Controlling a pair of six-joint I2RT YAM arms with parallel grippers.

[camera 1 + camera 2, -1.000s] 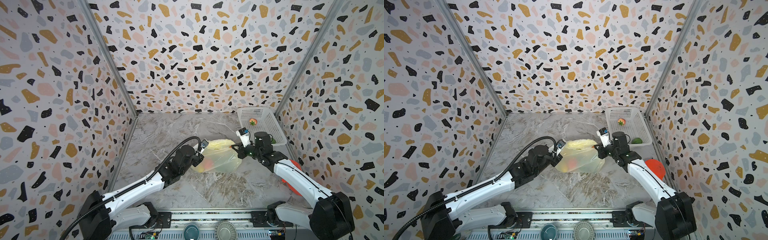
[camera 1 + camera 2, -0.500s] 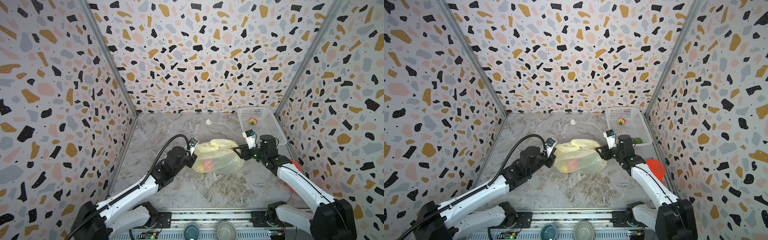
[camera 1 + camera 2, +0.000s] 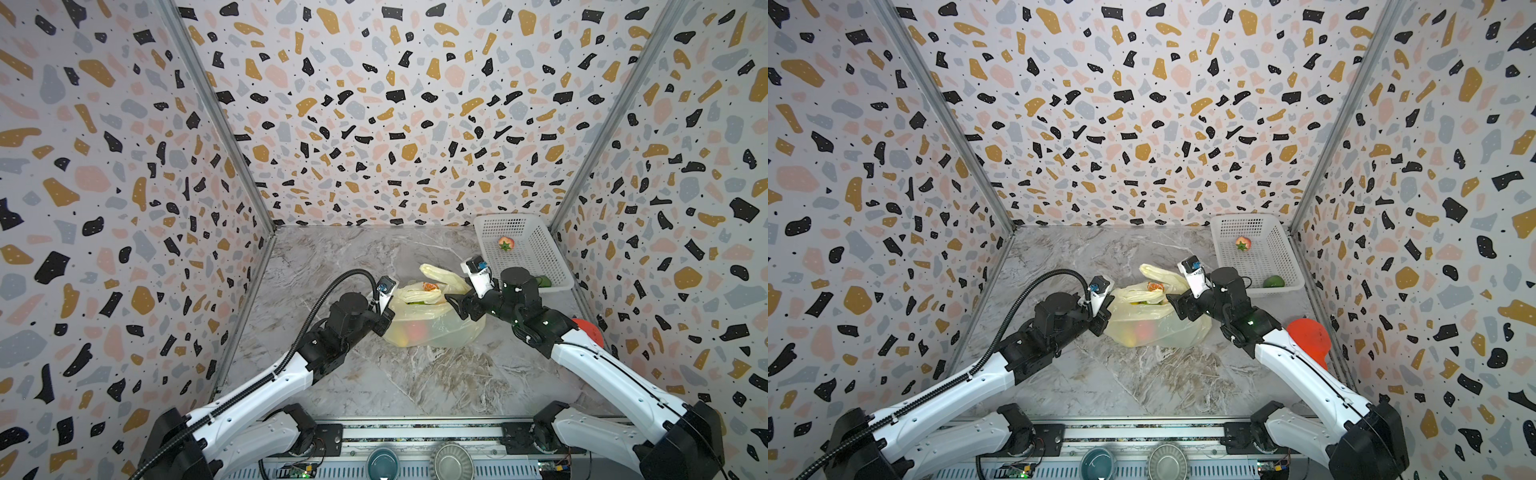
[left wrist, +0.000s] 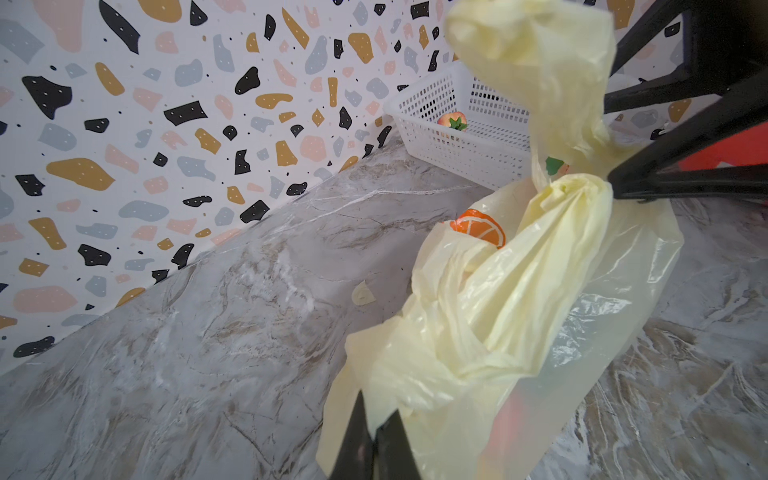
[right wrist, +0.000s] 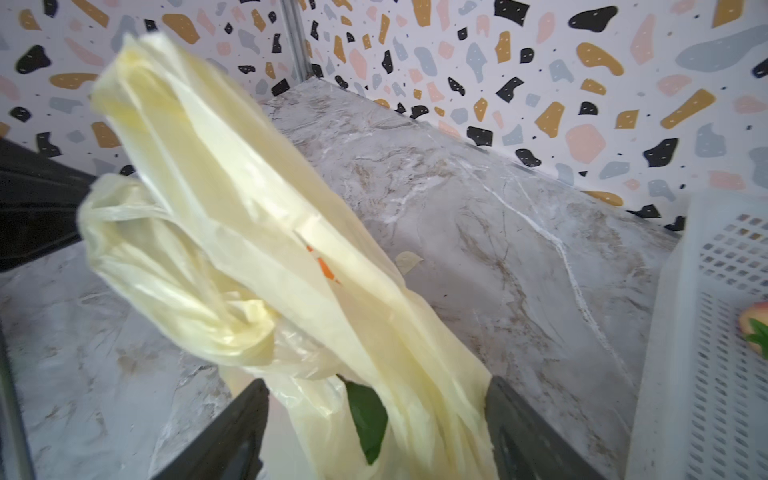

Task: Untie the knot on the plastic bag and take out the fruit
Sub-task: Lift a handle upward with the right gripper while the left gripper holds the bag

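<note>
Plastic bag [image 3: 436,328]: slumped in the middle of the marble tabletop [image 3: 332,257], between the two grippers, handle end raised. The step in hand looks like the untying, at the end of a pull. The bag sits about where it did a second ago, but its top is no longer stretched taut between the arms.
White basket [image 3: 513,217]: back right corner, just behind the right arm. It holds a red fruit with a green calyx [image 3: 505,244] and a green fruit [image 3: 1273,281], both as before.
Left gripper [image 4: 374,440]: pincer together, clamped on one handle strand of the bag. It has drawn back leftward since a second ago.
Right gripper [image 3: 457,306]: pincer apart, fingers either side of the other handle loop [image 5: 199,137] without pinching it. A second ago it was closed on that plastic.
Knot [image 4: 573,195]: the bunched twist where the two loops meet, just beside a right fingertip. It looks slack, but I cannot tell whether it is fully free.
Fruit [image 3: 415,330]: red and yellow-green shapes show through the film, not yet taken out.
Next move: probably a fresh right-hand pinch on the mouth edge to spread it open. The thin film calls for a shallow, careful grip.
</note>
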